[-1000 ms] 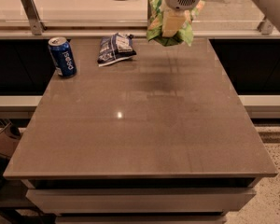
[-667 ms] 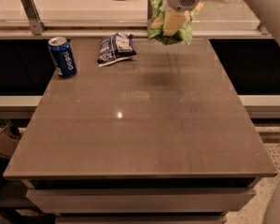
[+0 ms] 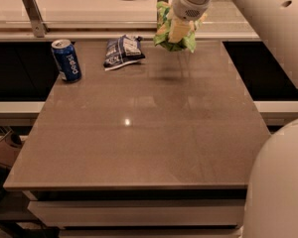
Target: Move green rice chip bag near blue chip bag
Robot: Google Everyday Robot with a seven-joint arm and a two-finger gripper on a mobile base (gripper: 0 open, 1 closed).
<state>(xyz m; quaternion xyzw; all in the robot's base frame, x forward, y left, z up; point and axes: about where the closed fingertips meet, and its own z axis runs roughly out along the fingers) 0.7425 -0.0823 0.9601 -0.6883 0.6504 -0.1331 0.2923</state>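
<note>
My gripper (image 3: 178, 31) hangs over the far edge of the table and is shut on the green rice chip bag (image 3: 165, 29), which it holds crumpled, clear of the tabletop. A shadow lies on the table under it. The blue chip bag (image 3: 122, 51) lies flat on the table, a short way to the left of the green bag and lower than it. The white arm (image 3: 258, 19) reaches in from the upper right and covers part of the green bag.
A blue Pepsi can (image 3: 66, 60) stands upright at the table's far left. The brown table (image 3: 149, 133) has dark gaps on both sides. A metal post (image 3: 34, 14) and a cable lie on the counter behind. The robot's white body (image 3: 280, 182) fills the lower right.
The gripper with the green bag has shifted slightly left, toward the blue bag. The blue bag and the can have not moved.
</note>
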